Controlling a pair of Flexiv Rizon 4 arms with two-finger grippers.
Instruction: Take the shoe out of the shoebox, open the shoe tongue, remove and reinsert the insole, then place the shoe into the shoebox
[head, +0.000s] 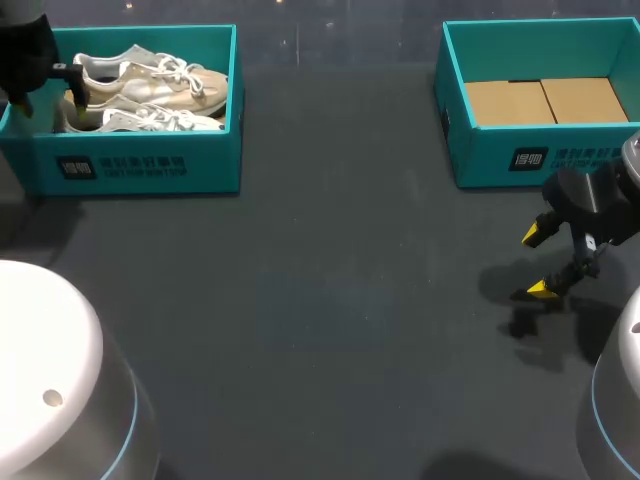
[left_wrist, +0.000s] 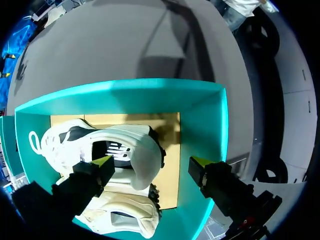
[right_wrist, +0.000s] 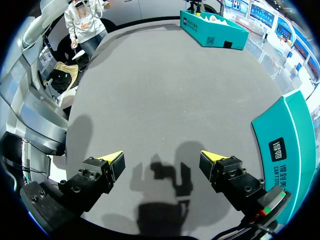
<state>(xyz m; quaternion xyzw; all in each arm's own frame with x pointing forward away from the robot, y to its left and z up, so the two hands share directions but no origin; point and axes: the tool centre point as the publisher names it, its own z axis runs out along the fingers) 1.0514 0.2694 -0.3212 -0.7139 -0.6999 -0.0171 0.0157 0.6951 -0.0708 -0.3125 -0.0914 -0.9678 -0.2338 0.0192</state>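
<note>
My left jaws stand wide over the left box, the heel of one shoe between them; whether they touch it I cannot tell. My right jaws stand wide over bare dark tabletop, beside the right box. Two shoes, two boxes. The second shoe is partly cut off.

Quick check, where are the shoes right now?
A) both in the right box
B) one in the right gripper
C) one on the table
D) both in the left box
D: both shoes lie in the left box. The right box holds only cardboard, and the right gripper hangs open over the table with nothing in it.
</note>
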